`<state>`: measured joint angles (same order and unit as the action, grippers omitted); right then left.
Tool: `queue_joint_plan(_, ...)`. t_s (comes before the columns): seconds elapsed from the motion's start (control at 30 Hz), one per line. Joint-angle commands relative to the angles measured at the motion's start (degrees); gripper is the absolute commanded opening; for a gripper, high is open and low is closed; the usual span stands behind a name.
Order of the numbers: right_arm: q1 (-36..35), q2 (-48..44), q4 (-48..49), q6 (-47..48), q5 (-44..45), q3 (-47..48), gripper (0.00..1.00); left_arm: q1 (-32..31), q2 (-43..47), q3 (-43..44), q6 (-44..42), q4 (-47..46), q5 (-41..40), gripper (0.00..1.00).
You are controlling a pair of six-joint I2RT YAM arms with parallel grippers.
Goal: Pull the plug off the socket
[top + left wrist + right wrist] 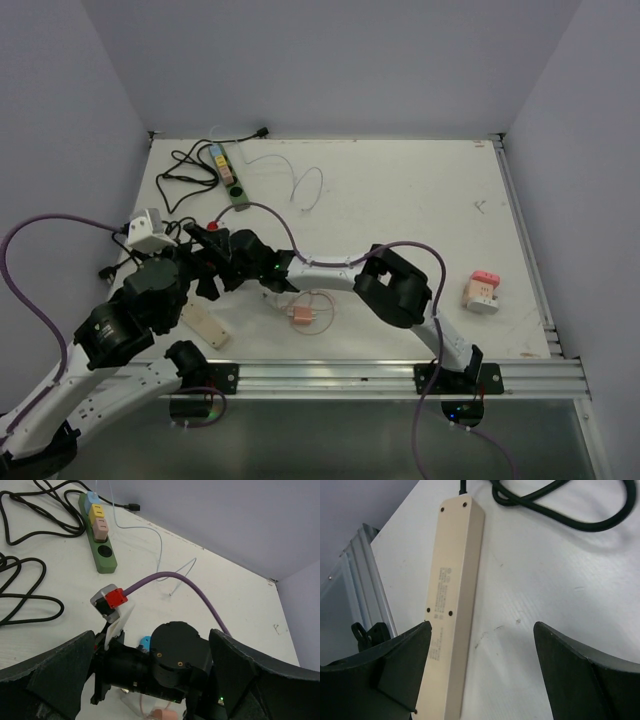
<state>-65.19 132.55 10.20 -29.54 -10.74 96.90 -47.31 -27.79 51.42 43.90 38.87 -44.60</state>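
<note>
Hovers low over the bench (560, 580) with right claw (481, 627) spread, empty; has beige socket strip (452, 595) beside one finger, long axis running straight away; shows no plug there; holds left claw (152, 635) wide too

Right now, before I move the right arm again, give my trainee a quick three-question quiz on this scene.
1. Which thing lies below the right hand? A) mug B) beige power strip C) screwdriver
2. True or false: that strip lies sockets-up.
3. Fill in: the left hand is ___.
Key: 1 B; 2 false, its screwed underside shows; 3 open.
</note>
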Motion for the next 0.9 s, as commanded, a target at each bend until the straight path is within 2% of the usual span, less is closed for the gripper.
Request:
queue_joint_plan(0.0, 0.59, -10.98, -1.49, 5.97, 6.68, -2.67, 0.88, 0.11, -3.05, 3.07, 0.84, 0.76, -1.54, 1.0)
queue_joint_plan(0.13, 1.64, -22.21, -4.91, 10.99, 17.75, -10.05, 0.91, 0.11, -7.27, 5.09, 0.75, 1.21, -2.07, 1.0)
queue_joint_plan(0.17, 2.6, -23.81, -5.88, 11.52, 23.34, -12.85, 0.92, 0.11, -8.41, 5.88, 0.66, 1.12, -2.24, 1.0)
queue_joint_plan(0.4, 11.3, -39.63, -13.44, 9.24, 34.63, -27.71, 0.97, 1.07, -23.33, 8.26, -1.88, -2.74, -1.2, 1.0)
queue_joint_plan(0.5, 14.03, -47.26, -13.19, 9.67, 41.58, -35.27, 0.99, 6.25, -30.71, 8.17, -4.26, -7.22, 7.4, 1.0)
queue_joint_plan(0.57, 15.52, -51.23, -12.49, 10.11, 45.89, -40.79, 0.99, 11.87, -34.59, 7.64, -5.4, -11.17, 12.93, 1.0)
queue_joint_plan(0.7, 17.99, -61.85, -7.41, 9.94, 48.71, -50.39, 0.99, 19.61, -48.18, 9.13, -6.81, -16.63, 16.82, 0.99)
queue_joint_plan(0.8, 19.48, -65.57, -2.83, 10.11, 48.45, -56.55, 0.99, 26.54, -59.17, 14.13, -7.16, -18.56, 17.88, 1.0)
queue_joint_plan(0.87, 20.27, -67.77, -0.37, 10.9, 48.88, -59.36, 0.99, 28.75, -64.73, 19.05, -7.51, -18.92, 18.14, 0.99)
